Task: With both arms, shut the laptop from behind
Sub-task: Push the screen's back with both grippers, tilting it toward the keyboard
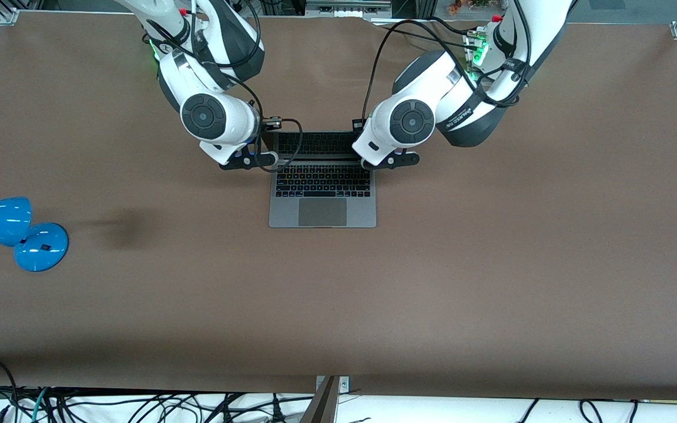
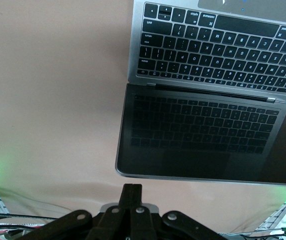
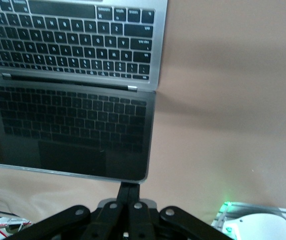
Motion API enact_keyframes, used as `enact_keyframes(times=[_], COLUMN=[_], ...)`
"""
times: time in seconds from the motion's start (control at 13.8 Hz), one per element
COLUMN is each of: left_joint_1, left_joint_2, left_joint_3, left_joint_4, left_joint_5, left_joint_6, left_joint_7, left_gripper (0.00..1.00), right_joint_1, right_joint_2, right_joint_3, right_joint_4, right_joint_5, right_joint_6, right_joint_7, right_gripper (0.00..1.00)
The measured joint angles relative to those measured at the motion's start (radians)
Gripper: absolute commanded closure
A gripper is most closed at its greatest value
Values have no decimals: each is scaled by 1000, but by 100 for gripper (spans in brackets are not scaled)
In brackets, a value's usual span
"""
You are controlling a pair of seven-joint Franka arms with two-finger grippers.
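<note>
Brown covering spreads over the whole surface [image 1: 491, 282], and the laptop [image 1: 322, 197] sits open near its middle, keyboard facing up and dark screen leaning back toward the arms' bases. Left gripper [image 2: 131, 196] hovers at the screen's top edge toward the left arm's end, fingers [image 2: 131, 192] clenched together on nothing. Right gripper [image 3: 128, 192] hovers at the other top corner, likewise clenched. A blue lamp [image 1: 15, 232] lies at the right arm's end.
</note>
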Motion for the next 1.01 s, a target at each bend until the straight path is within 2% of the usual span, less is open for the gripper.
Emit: enact_keyframes(times=[0.58, 1.01], left_joint_1=[0, 0], left_joint_2=[21, 55], left_joint_3=[8, 11], left_joint_4=[0, 2], left_joint_5=[15, 77], left_joint_6=[41, 92], left_joint_7=[0, 0], left_gripper=[100, 100], right_joint_1=[0, -1], right_joint_2=[29, 55], right_joint_3=[-6, -36], right_joint_4=[-1, 3], right_joint_5=[-5, -26], right_joint_6=[118, 160], right_joint_7=[-9, -110], right_gripper=[100, 100])
